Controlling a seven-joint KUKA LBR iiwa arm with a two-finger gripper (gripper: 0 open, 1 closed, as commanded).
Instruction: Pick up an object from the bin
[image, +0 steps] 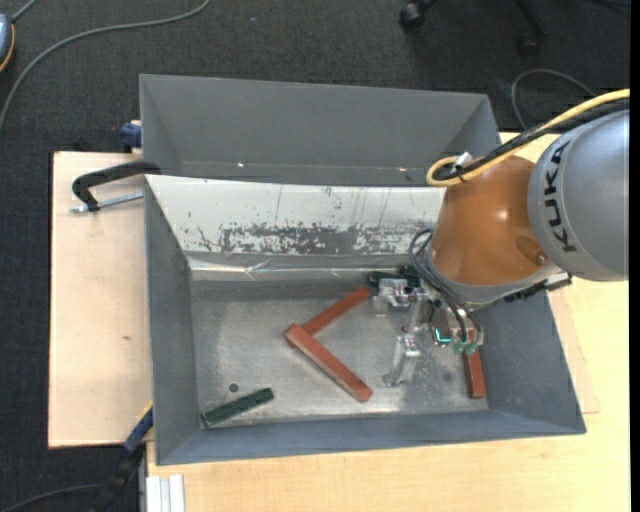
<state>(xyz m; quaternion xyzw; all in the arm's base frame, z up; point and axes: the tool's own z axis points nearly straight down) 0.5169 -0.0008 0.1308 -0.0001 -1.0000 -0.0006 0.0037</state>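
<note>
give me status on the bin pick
Gripper low over bin floor, right side, no load seen. Red stick just left of it, short red stick right.

Three red sticks (328, 365) (336, 310) (476, 377), one green stick (238, 405)

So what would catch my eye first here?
The orange-capped arm leaning in from the right, its hand low over the bin floor. Just left of the hand, two red sticks form a V mid-bin, and a dark green stick lies alone by the lower left corner.
</note>
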